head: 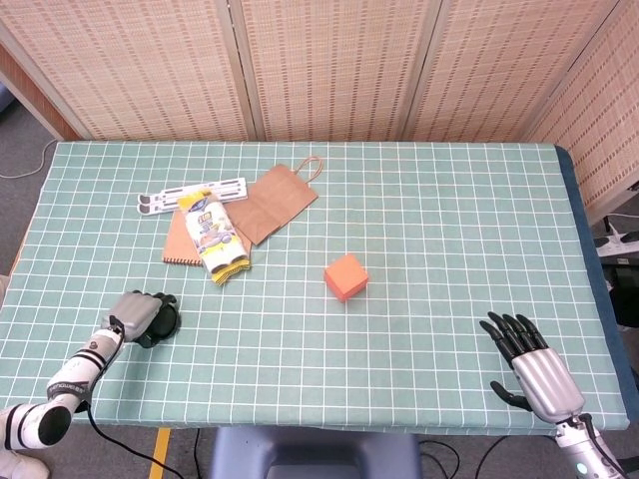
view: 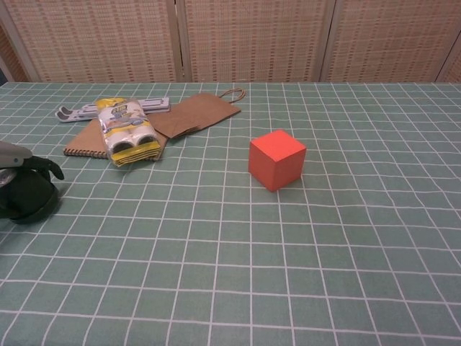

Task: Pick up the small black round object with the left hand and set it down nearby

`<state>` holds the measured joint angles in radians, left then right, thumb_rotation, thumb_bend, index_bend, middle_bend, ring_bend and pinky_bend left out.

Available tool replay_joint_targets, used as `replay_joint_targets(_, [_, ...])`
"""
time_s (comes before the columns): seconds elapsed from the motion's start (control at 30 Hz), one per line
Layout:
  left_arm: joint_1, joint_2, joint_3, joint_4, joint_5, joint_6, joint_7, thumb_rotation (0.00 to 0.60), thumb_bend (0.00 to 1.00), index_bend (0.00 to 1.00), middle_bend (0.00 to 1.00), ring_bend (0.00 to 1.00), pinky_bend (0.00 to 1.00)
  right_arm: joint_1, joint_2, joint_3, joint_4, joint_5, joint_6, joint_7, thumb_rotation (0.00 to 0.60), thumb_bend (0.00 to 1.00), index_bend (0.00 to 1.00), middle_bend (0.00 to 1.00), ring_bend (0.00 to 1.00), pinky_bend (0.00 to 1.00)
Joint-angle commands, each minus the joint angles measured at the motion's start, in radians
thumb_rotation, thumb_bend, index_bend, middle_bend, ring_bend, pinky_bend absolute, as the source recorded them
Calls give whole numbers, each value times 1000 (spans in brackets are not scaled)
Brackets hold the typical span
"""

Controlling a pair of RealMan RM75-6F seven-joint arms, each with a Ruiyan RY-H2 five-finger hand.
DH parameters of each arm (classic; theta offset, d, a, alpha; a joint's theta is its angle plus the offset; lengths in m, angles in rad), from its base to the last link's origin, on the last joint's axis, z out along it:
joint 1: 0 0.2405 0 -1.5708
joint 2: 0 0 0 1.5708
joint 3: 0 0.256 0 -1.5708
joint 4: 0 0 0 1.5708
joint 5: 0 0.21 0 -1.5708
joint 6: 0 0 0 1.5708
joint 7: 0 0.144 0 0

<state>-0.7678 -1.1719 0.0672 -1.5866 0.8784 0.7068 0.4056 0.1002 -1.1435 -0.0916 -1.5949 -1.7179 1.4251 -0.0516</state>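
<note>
Resting near the front left corner of the green checked surface (head: 419,220), the small black round object (view: 27,203) sits under the left hand (head: 140,315), whose fingers (view: 49,169) drape over its top; whether they actually grip it is hard to tell. The right hand (head: 531,367) lies at the front right, fingers spread, holding nothing. An orange cube (head: 345,276) stands mid-surface.

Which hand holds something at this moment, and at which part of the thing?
The left hand grips the small black round object over its top and sides; the right hand holds nothing.
</note>
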Motion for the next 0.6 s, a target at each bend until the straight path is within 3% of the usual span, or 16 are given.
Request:
replay_joint_targets(0.03, [5, 0, 5, 0, 11, 14, 0, 600, 416, 29, 136, 91, 180, 2, -2, -1, 1, 1, -5, -2, 600, 176, 0, 0, 0, 0])
replay_joint_targets(0.1, [3, -2, 10, 2, 3, 12, 7, 600, 410, 1, 50, 25, 154, 3, -2, 0, 1, 3, -7, -1, 600, 176, 0, 0, 0, 0])
replay_joint_targets(0.2, [-1, -7, 18, 4, -9, 11, 21, 600, 405, 0, 0, 0, 144, 2, -1, 1, -1, 4, -3, -1, 600, 176, 0, 0, 0, 0])
replay_joint_targets(0.6, [-2, -15, 31, -13, -12, 49, 56, 600, 406, 0, 0, 0, 129, -1, 3, 0, -2, -3, 8, 7, 600, 179, 0, 0, 0, 0])
